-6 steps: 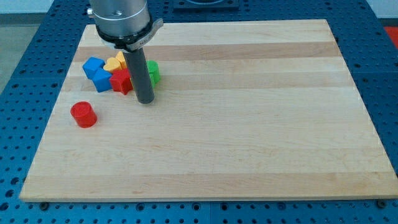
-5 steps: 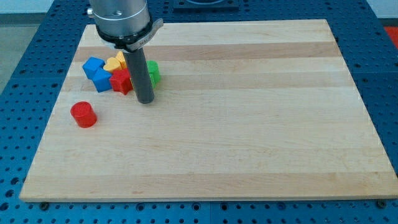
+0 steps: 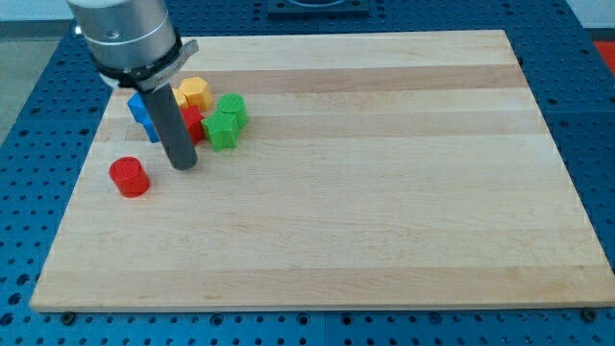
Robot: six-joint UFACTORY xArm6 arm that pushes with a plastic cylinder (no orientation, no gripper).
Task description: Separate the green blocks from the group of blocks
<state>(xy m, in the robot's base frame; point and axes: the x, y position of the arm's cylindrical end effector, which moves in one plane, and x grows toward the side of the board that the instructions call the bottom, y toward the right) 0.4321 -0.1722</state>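
Two green blocks sit at the right side of the cluster: one (image 3: pixel 222 130) nearer the view's bottom, one (image 3: pixel 233 108) just above it. Both touch the group. Left of them lie a red block (image 3: pixel 193 123), a yellow block (image 3: pixel 195 91) and a blue block (image 3: pixel 143 109), partly hidden by the rod. My tip (image 3: pixel 184 165) rests on the board just below and left of the cluster, left of the lower green block and right of the red cylinder (image 3: pixel 128 177).
The wooden board (image 3: pixel 384 192) lies on a blue perforated table (image 3: pixel 596 144). The red cylinder stands alone near the board's left edge. The arm's grey housing (image 3: pixel 125 34) hangs over the top left.
The rod has moved toward the view's left, from the cluster's right side to below its left part. Both green blocks now show in full.
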